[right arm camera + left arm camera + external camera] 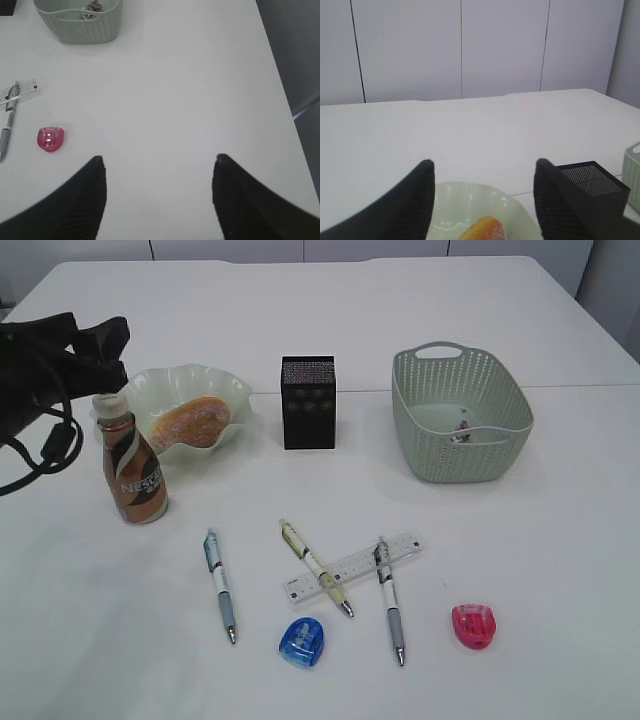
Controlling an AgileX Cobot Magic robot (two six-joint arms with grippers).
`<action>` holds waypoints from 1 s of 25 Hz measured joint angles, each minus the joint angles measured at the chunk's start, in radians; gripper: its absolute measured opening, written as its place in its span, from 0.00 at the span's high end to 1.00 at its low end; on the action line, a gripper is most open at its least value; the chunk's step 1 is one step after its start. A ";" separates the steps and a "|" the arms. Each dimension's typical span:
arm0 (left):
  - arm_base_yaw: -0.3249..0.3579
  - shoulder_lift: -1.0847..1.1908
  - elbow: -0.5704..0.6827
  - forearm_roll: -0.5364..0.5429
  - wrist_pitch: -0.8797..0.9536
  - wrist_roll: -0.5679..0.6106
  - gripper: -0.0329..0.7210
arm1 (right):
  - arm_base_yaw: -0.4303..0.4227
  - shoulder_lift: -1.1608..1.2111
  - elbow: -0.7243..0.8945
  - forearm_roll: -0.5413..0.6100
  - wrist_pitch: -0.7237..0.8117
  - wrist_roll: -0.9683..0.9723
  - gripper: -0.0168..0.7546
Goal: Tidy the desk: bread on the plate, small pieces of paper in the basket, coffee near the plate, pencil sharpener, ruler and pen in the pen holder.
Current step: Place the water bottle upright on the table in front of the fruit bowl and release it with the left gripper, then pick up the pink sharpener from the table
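Hovering open left claw [482, 200] above plate [455, 200], nothing between fingertips

The only wording that can be read is "NESCAFE", in white capitals across the brown band of the coffee bottle [133, 473] standing on the desk [520, 570] in the exterior view (smaller print below the name is too blurred to make out). The ruler [352, 566] lying under the pens carries black scale marks along its edge, yet none of its numbers can be read in either the exterior or the right wrist view. The scraps of paper [461, 430] in the basket [460, 455] are too small to read.
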 joint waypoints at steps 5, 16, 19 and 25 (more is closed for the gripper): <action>0.000 -0.141 0.002 0.046 0.215 0.000 0.35 | 0.000 0.000 0.000 0.000 -0.001 0.000 0.31; 0.000 -0.584 0.006 0.005 0.952 0.000 0.35 | 0.000 0.000 -0.030 0.153 0.030 -0.028 0.31; 0.000 -0.690 -0.024 -0.048 1.194 0.000 0.35 | 0.000 0.000 -0.049 0.172 0.059 -0.030 0.31; 0.000 -0.807 -0.143 -0.094 1.662 0.000 0.35 | 0.000 0.044 -0.082 0.285 0.065 -0.027 0.31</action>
